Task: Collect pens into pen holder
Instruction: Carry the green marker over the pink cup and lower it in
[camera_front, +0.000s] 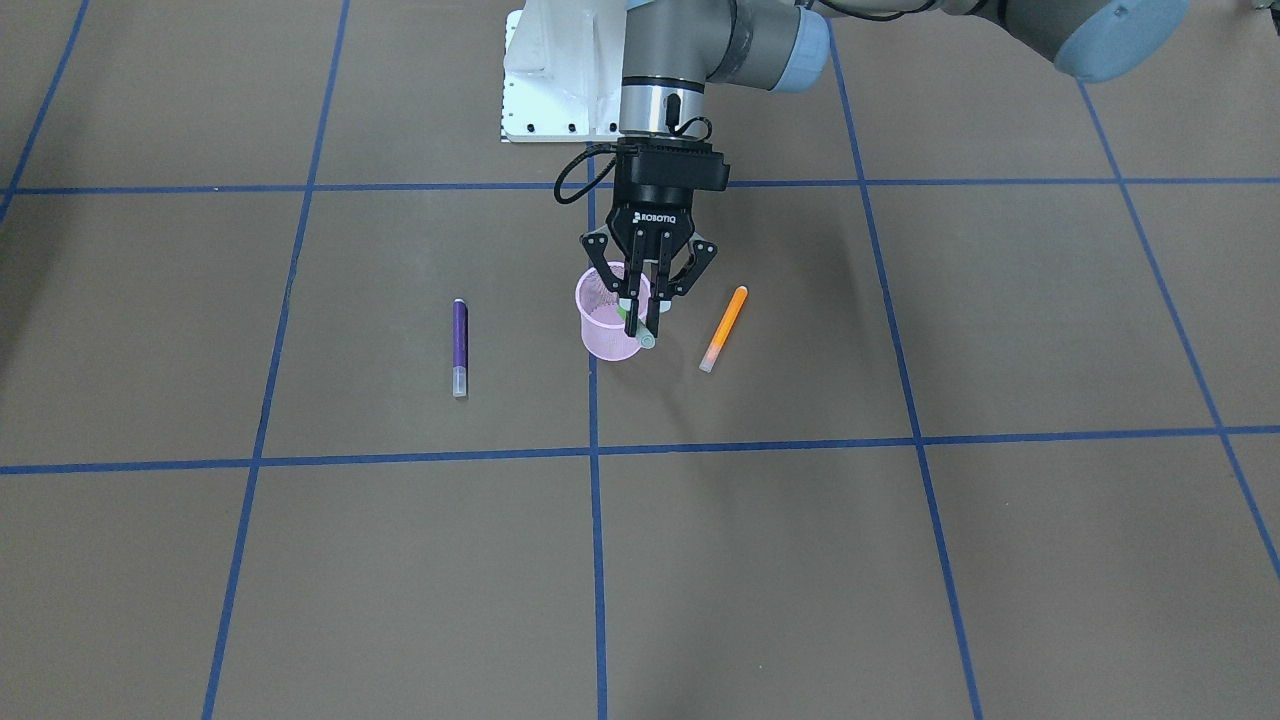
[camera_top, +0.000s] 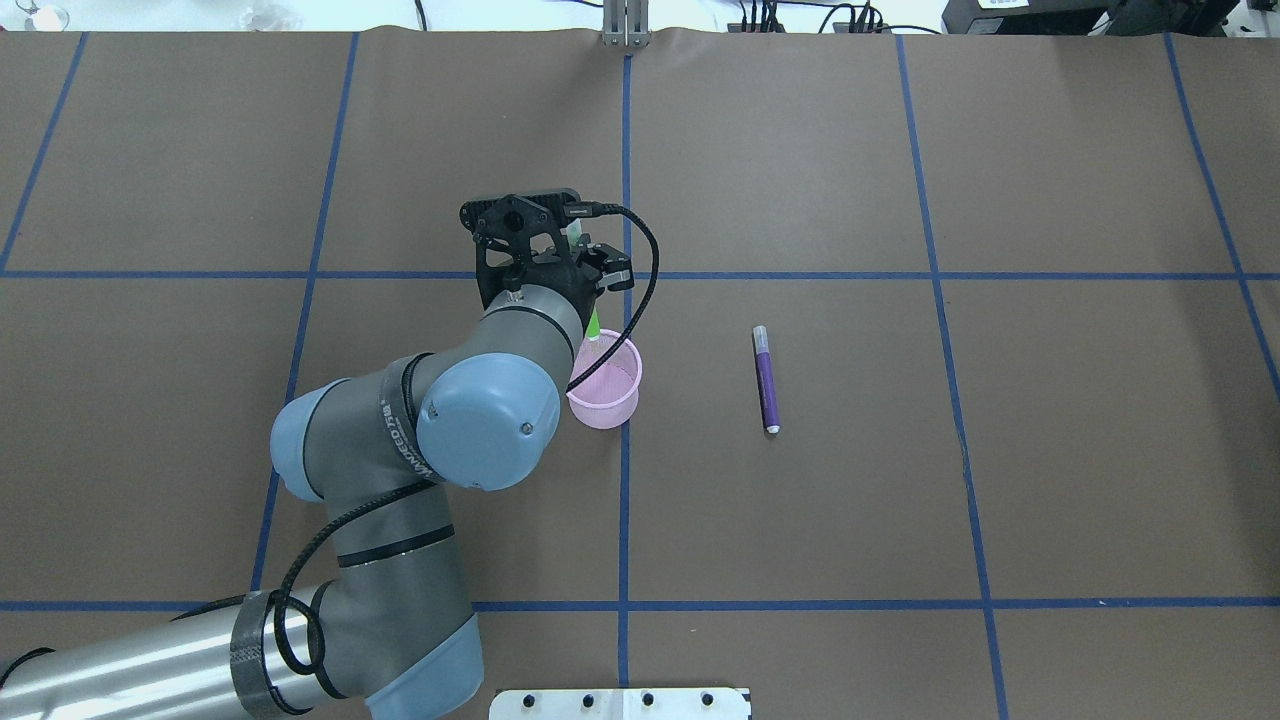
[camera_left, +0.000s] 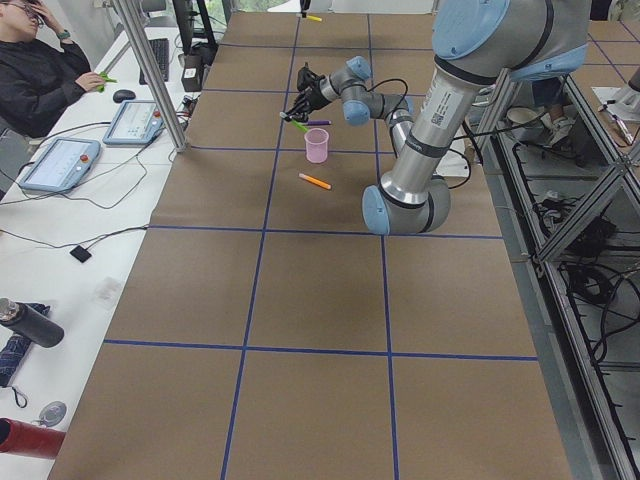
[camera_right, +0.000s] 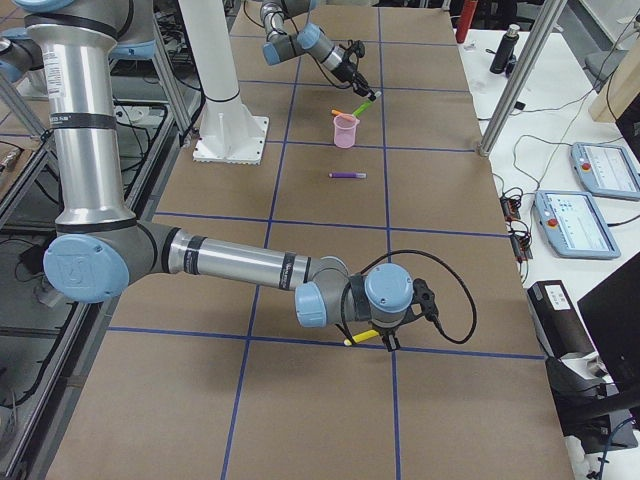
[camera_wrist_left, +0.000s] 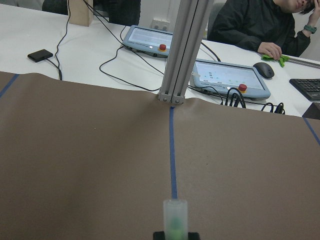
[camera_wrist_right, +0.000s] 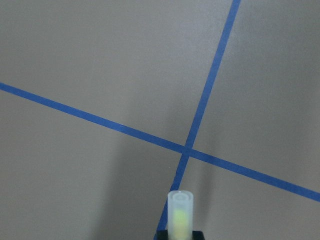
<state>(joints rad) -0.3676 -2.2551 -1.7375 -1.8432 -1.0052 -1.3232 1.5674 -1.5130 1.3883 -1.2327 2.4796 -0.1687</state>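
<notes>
The pink mesh pen holder (camera_front: 603, 338) stands mid-table and also shows in the overhead view (camera_top: 600, 413). My left gripper (camera_front: 643, 322) is shut on the green pen (camera_front: 640, 333) and holds it tilted just above the holder's rim on the operators' side. Its cap shows in the left wrist view (camera_wrist_left: 175, 216). The orange pen (camera_front: 724, 328) lies beside the holder. The purple pen (camera_front: 460, 347) lies farther off on the other side (camera_top: 766, 378). My right gripper (camera_right: 386, 338) is far down the table, shut on the yellow pen (camera_wrist_right: 180, 214).
The white base plate (camera_front: 560, 80) sits behind the holder at the robot's side. An aluminium post (camera_wrist_left: 181, 50) and operator tablets (camera_wrist_left: 227, 77) stand past the table's far edge. Blue tape lines cross the brown tabletop (camera_top: 900, 500).
</notes>
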